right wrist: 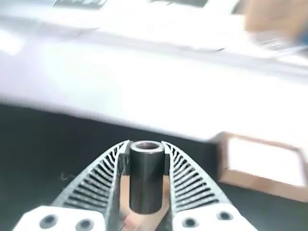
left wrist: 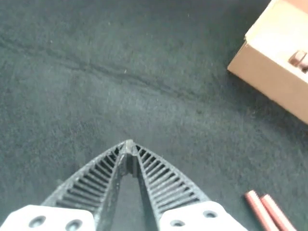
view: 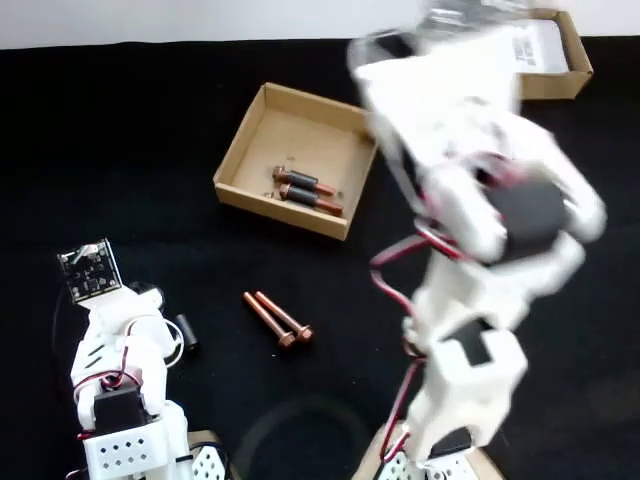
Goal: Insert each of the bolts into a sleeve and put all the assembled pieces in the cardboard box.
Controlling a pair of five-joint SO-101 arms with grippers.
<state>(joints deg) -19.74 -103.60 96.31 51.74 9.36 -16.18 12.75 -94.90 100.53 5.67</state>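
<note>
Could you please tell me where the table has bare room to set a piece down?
The black cloth left of the cardboard box is bare, as is the strip between box and loose bolts. Crowded around the bolts, loose sleeve and left arm.

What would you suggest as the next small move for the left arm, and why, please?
Probably open the left pincer and lower it onto one of the loose bolts near it. The right pincer holds a sleeve, while the left is shut on nothing, so fetching a bolt looks like the missing half.
</note>
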